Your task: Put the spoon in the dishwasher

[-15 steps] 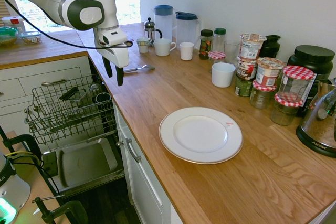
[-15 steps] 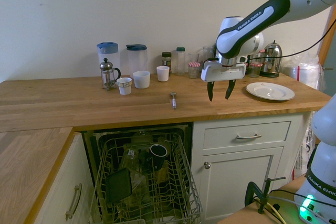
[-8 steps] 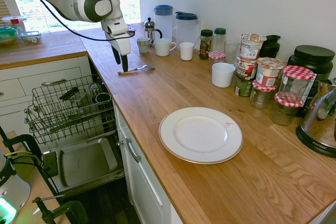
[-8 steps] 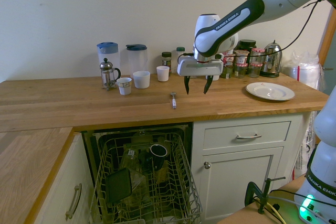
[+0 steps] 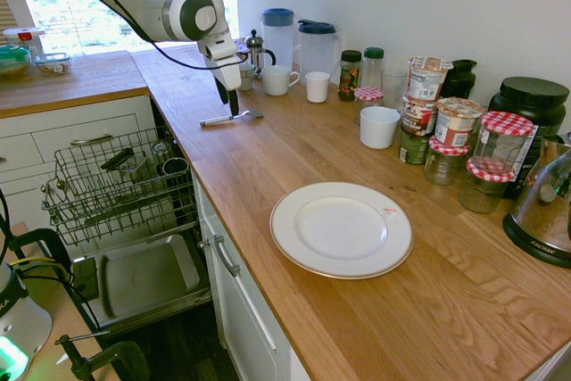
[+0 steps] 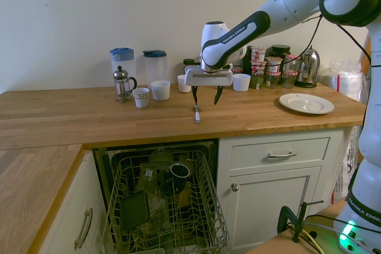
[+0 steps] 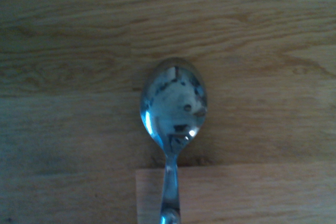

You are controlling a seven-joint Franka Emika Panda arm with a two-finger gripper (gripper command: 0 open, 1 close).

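The gripper (image 5: 234,106) hangs pointing down high above the spoon (image 5: 231,118), which lies flat on the wooden counter (image 5: 294,153) near its front edge. Below, the dishwasher (image 5: 125,220) stands open with its wire rack (image 5: 107,186) pulled out. A white plate (image 5: 341,228) sits farther along the counter.

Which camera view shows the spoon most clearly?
The wrist view: the spoon fills it, its shiny bowl sharp against the wooden counter. Both exterior views show it only as a small silver sliver lying on the counter under the open claw.
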